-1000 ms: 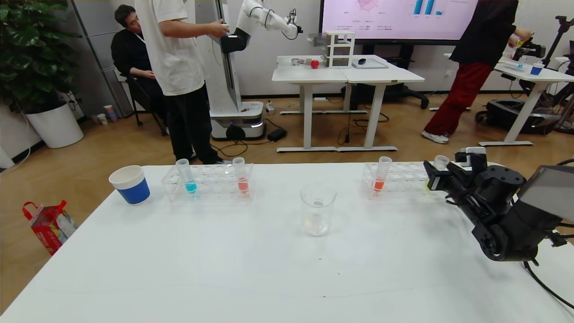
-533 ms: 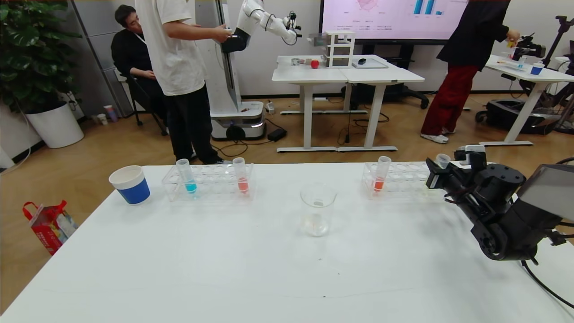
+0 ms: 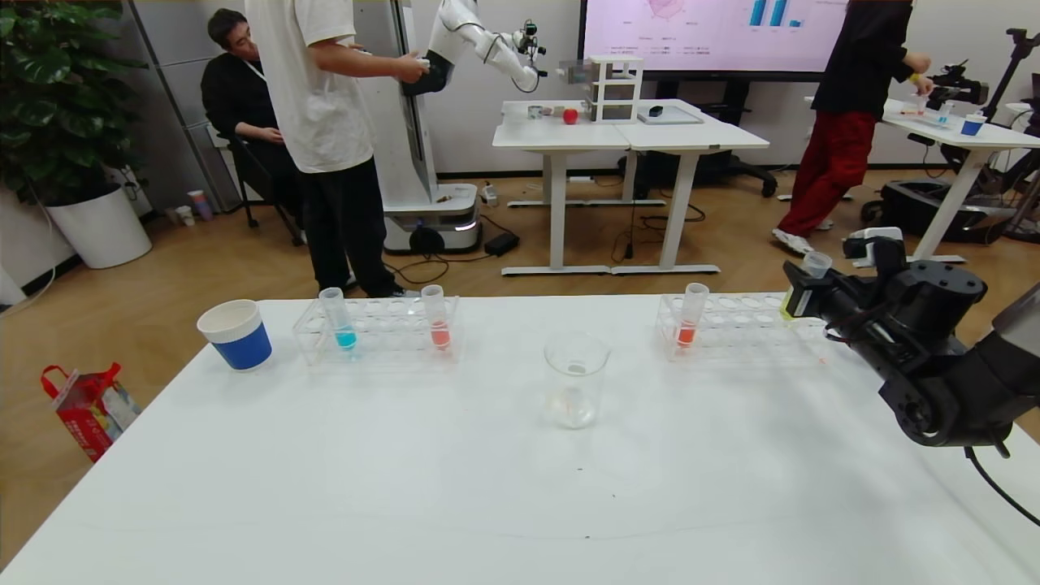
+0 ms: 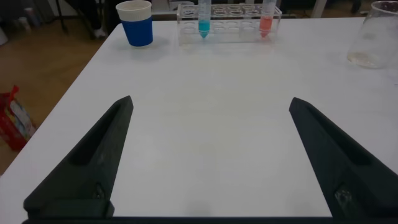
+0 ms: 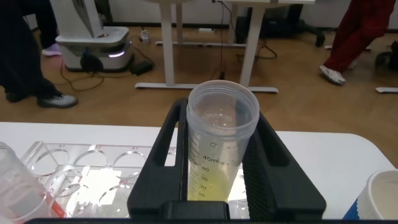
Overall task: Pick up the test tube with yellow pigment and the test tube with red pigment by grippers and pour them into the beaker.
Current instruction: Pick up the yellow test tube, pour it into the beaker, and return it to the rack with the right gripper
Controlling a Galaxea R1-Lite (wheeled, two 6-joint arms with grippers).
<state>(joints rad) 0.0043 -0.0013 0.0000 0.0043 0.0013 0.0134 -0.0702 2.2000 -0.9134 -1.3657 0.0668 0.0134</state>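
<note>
Right wrist view: right gripper (image 5: 217, 180) clamped on test tube with yellow pigment (image 5: 219, 146), "45ml" graduation legible

The test tube with yellow pigment (image 5: 219, 146) carries a printed volume scale up its clear wall; in the right wrist view the top mark appears to read "45mL", with "40" and "30" below it beside fine graduation lines. Text on the wall screen (image 3: 715, 24) is too small to make out.
</note>
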